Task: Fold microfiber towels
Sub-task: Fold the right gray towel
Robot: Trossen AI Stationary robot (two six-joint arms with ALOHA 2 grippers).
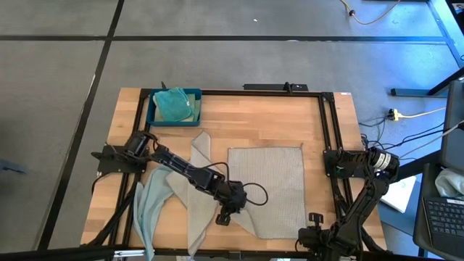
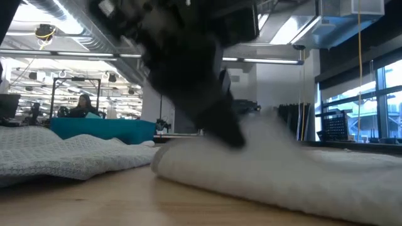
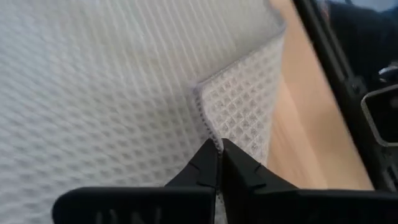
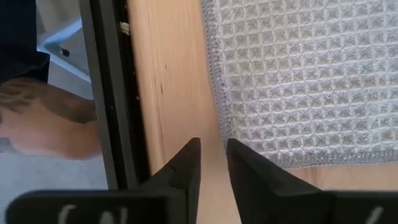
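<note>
Left gripper (image 1: 224, 215) pinched shut on near left corner of grey towel (image 1: 279, 185), spread flat mid-table. Soft, limp, light; best held by corners. Right gripper (image 4: 211, 163) narrowly open, parked over the table just right of the towel.

Left hand (image 1: 224, 215) apparently pinching grey towel (image 1: 272, 185).

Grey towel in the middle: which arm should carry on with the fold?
Left, probably. The left gripper is already pinched shut on the grey towel at its near edge. The right gripper hovers over bare table beside the towel, holding nothing.
</note>
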